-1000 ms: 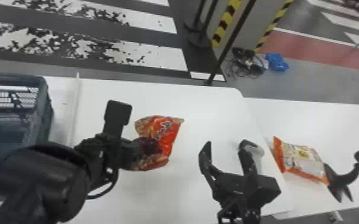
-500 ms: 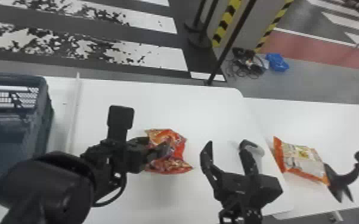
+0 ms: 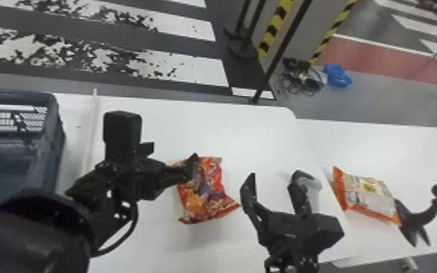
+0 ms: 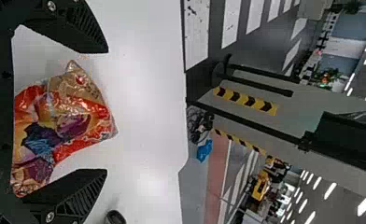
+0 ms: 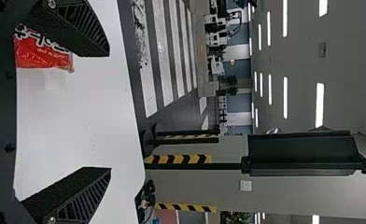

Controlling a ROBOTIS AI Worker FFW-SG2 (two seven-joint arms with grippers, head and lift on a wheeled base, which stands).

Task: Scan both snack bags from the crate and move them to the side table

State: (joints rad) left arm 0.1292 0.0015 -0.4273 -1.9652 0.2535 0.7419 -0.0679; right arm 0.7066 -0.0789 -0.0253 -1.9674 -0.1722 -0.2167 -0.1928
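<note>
Black two-fingered left gripper [image 3: 193, 170]: released, spread wide around the near bag.
Glossy red-and-orange plastic snack bag [image 3: 207, 201]: at four o'clock from the left gripper in the head view, lying between its parted fingers in the left wrist view; hard to tell whether touching them.
Black right gripper [image 3: 275, 178]: released too, at three o'clock from that bag.
Flat orange-and-white plastic snack bag [image 3: 368, 194]: on the white side table [image 3: 392, 150], at two to three o'clock from the right gripper.

Orange bag [image 3: 366, 194] on side tbl [image 3: 392, 145].
</note>
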